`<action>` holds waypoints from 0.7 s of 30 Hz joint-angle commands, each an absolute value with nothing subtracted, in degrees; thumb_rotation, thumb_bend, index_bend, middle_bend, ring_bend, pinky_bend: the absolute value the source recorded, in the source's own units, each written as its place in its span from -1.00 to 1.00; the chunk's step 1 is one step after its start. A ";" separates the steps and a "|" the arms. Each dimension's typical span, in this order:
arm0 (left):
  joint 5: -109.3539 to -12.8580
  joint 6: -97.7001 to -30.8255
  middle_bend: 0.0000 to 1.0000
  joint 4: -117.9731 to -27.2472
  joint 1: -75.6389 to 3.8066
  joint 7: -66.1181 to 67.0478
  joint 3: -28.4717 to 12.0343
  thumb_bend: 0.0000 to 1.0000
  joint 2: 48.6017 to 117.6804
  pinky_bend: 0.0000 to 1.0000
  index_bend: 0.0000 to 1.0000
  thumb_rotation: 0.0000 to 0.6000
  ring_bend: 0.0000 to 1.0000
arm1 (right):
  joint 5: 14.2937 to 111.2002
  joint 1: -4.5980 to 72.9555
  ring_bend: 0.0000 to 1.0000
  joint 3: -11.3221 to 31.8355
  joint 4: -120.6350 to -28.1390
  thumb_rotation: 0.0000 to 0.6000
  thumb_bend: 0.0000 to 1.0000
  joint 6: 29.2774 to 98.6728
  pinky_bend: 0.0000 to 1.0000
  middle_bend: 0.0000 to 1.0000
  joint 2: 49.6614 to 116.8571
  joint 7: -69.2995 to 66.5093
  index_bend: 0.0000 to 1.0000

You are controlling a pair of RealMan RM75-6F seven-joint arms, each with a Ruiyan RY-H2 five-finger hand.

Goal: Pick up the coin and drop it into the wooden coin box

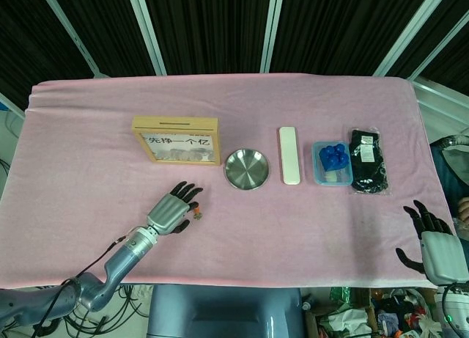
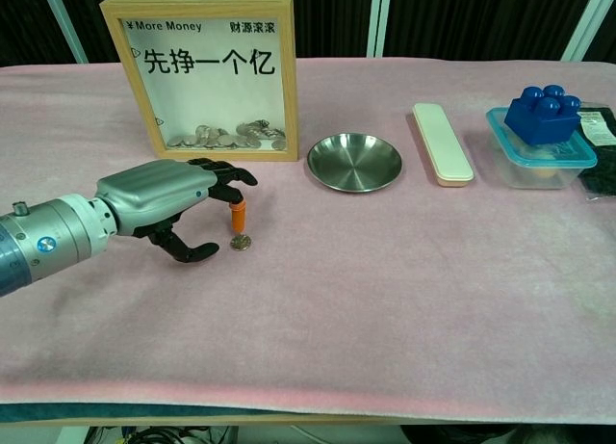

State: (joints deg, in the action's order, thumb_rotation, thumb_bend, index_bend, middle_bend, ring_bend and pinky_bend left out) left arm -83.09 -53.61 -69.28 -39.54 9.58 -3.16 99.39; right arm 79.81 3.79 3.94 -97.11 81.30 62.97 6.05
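Note:
A small silver coin [image 2: 240,243] lies flat on the pink cloth, also visible as the coin [image 1: 197,214] in the head view. My left hand [image 2: 171,203] hovers low right over it, fingers spread, with an orange-tipped finger [image 2: 237,216] pointing down just above the coin and the thumb curled to the coin's left. It holds nothing. The wooden coin box [image 2: 214,74] stands upright behind the hand, with coins piled at its bottom; its top slot shows on the box [image 1: 176,139] in the head view. My right hand [image 1: 429,245] is held open above the table's near right corner.
A steel dish [image 2: 354,161] sits right of the box, then a white case [image 2: 442,156], a plastic tub with a blue brick [image 2: 541,134] and a black packet [image 1: 366,160]. The table's front edge lies well in front of the left hand.

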 commanded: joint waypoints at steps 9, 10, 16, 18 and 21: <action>-84.14 -53.61 -0.83 -66.99 -40.42 7.39 -2.73 -0.21 101.05 -0.90 -0.16 1.00 -1.00 | 79.74 3.80 -0.71 3.98 -97.11 1.00 -0.66 81.31 -0.63 -0.93 62.91 5.94 -0.72; -84.28 -53.62 -0.83 -66.69 -40.49 7.30 -2.64 -0.21 101.16 -0.90 -0.16 1.00 -1.00 | 79.74 3.81 -0.71 3.96 -97.12 1.00 -0.66 81.26 -0.63 -0.93 62.89 5.92 -0.72; -84.59 -53.95 -0.83 -65.87 -40.55 6.88 -2.39 -0.21 101.69 -0.90 -0.16 1.00 -1.00 | 79.86 3.84 -0.71 3.88 -97.14 1.00 -0.66 81.17 -0.63 -0.93 62.83 5.89 -0.72; -84.71 -53.90 -0.83 -65.66 -40.64 6.64 -2.28 -0.21 101.78 -0.90 -0.16 1.00 -1.00 | 79.82 3.84 -0.71 3.89 -97.16 1.00 -0.66 81.17 -0.63 -0.93 62.81 5.87 -0.72; -84.94 -53.99 -0.83 -65.36 -40.81 5.95 -2.25 -0.21 101.96 -0.90 -0.16 1.00 -1.00 | 79.87 3.84 -0.71 3.86 -97.18 1.00 -0.66 81.19 -0.63 -0.93 62.79 5.91 -0.72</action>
State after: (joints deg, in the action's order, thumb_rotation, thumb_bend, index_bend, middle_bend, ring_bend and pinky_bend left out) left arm -84.84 -53.93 -65.44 -40.75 6.21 -2.27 101.89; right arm 79.87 3.84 3.86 -97.18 81.19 62.79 5.91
